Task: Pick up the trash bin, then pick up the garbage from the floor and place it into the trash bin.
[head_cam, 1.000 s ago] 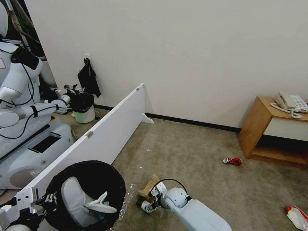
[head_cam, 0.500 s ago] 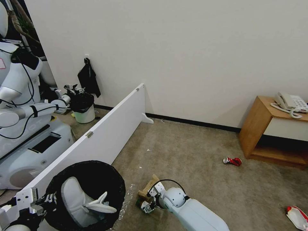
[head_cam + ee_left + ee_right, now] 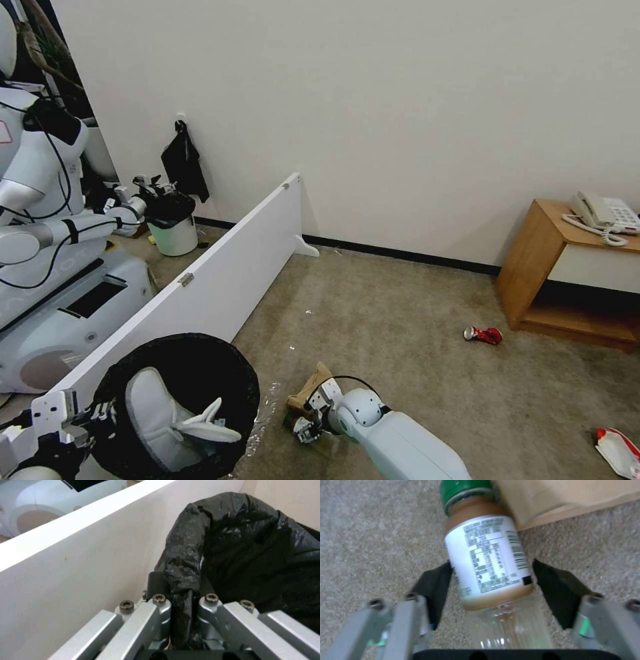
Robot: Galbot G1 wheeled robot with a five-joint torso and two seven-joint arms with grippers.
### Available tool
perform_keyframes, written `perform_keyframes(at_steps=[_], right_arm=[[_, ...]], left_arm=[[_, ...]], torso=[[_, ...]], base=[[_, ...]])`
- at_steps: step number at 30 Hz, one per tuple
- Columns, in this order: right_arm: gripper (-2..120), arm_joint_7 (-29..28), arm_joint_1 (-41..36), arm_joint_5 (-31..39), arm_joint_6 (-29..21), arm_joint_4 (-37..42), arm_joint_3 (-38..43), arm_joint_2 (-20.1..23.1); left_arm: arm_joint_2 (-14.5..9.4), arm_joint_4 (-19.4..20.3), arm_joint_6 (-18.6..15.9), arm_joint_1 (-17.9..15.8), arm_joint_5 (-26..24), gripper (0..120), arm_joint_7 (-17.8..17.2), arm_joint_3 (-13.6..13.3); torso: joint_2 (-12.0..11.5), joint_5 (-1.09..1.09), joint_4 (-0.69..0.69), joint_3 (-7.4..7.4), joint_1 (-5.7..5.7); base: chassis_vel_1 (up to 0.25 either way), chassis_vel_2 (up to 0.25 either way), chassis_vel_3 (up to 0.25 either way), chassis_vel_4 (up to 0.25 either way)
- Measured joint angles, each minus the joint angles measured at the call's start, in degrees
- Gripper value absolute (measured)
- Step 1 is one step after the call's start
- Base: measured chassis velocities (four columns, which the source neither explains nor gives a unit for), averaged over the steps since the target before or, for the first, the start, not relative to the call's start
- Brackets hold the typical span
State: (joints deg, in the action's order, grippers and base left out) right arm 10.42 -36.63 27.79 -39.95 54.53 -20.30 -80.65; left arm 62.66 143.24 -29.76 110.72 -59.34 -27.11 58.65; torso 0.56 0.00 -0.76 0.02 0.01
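A beige carpeted floor (image 3: 400,320) ran up to a plain pale wall, with a low white board (image 3: 220,280) standing on edge along the robot's left and a wooden bedside cabinet (image 3: 567,267) carrying a telephone (image 3: 603,212) at the far right.

In the head view the trash bin (image 3: 173,400), lined with a black bag, hung at the lower left with a white slipper (image 3: 167,417) lying inside it. The left hand (image 3: 87,417) was at its near rim. The left wrist view showed what the head view could not: the left hand (image 3: 181,600) was clamped narrow on the bag-covered rim, close against the white board.

The right hand (image 3: 301,427) was down at the floor just beside a brown paper bag (image 3: 308,390). The right wrist view made the grip plain: the right hand (image 3: 490,580) stood wide around a green-capped bottle (image 3: 486,560) lying on the carpet, one black pad at the label and the other a little clear of it.

Farther off on the floor, a crushed red can (image 3: 483,335) lay near the cabinet and a red-white packet (image 3: 617,450) at the right edge.
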Motion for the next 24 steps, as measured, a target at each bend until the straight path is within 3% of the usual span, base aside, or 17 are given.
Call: perform_keyframes(at_steps=[6,12,20,24], right_arm=[[39,0.1,0.1,0.1,0.3,-1.5,0.7,-0.7],[28,0.1,0.1,0.3,0.3,-1.2,1.0,-0.4],[28,-0.6,-0.9,1.3,-1.1,2.2,1.1,1.3],[28,-2.0,-1.7,4.2,-2.2,8.2,1.7,3.5]], left_arm=[[-0.1,0.0,0.0,0.0,-0.2,4,0.0,0.2],[-0.1,0.0,0.0,0.0,-0.3,4,0.0,0.3],[0.0,0.0,0.0,0.1,-0.3,4,0.0,0.2],[-0.1,0.0,0.0,0.1,-0.1,4,-0.1,-0.2]], torso=[[0.0,0.00,0.00,-0.01,0.00],[0.0,0.01,0.01,0.00,0.00],[0.0,0.00,0.00,0.00,0.00],[0.0,0.00,0.00,0.00,0.00]], base=[[0.000,0.000,0.000,0.000],[0.000,0.000,0.000,0.000],[0.000,0.000,0.000,0.000],[0.000,0.000,0.000,0.000]])
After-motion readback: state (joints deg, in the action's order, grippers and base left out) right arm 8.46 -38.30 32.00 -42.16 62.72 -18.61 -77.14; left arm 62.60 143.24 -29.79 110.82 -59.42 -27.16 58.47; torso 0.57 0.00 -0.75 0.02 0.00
